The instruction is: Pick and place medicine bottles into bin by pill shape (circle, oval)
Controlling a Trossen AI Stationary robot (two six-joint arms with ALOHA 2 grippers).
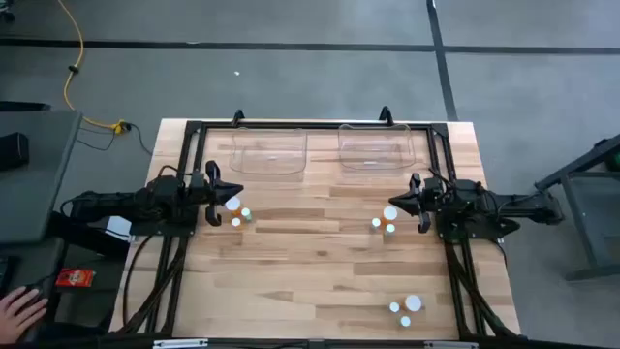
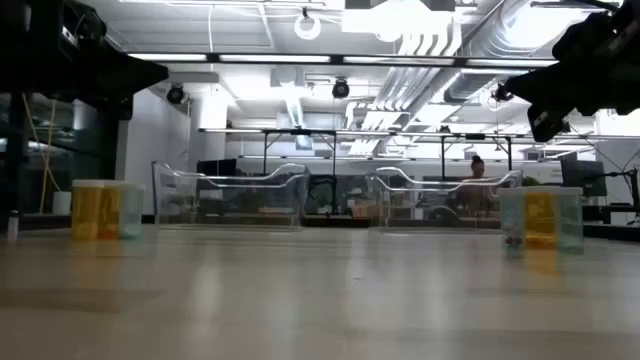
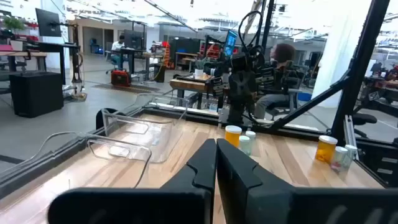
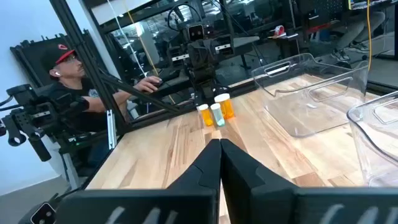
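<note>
Several tiny white-capped medicine bottles stand upright on their bases in three clusters. One cluster [image 1: 236, 211] is just in front of my left gripper [image 1: 221, 195]. A second cluster [image 1: 387, 221] is just in front of my right gripper [image 1: 407, 202]. A third cluster [image 1: 405, 309] stands near the table's near right corner. Both grippers are shut, empty and held above the table. The left wrist view shows the shut fingers [image 3: 216, 169] and orange bottles [image 3: 232, 135] across the table. The right wrist view shows its shut fingers [image 4: 219, 163] and the left cluster [image 4: 216, 112].
Two clear plastic bins [image 1: 269, 153] [image 1: 376, 147] stand side by side at the table's far edge, and also show in the low view [image 2: 230, 197] [image 2: 445, 200]. A black frame [image 1: 194, 128] runs around the table. A person [image 4: 65, 93] sits beyond the left side, a hand [image 1: 17, 312] showing.
</note>
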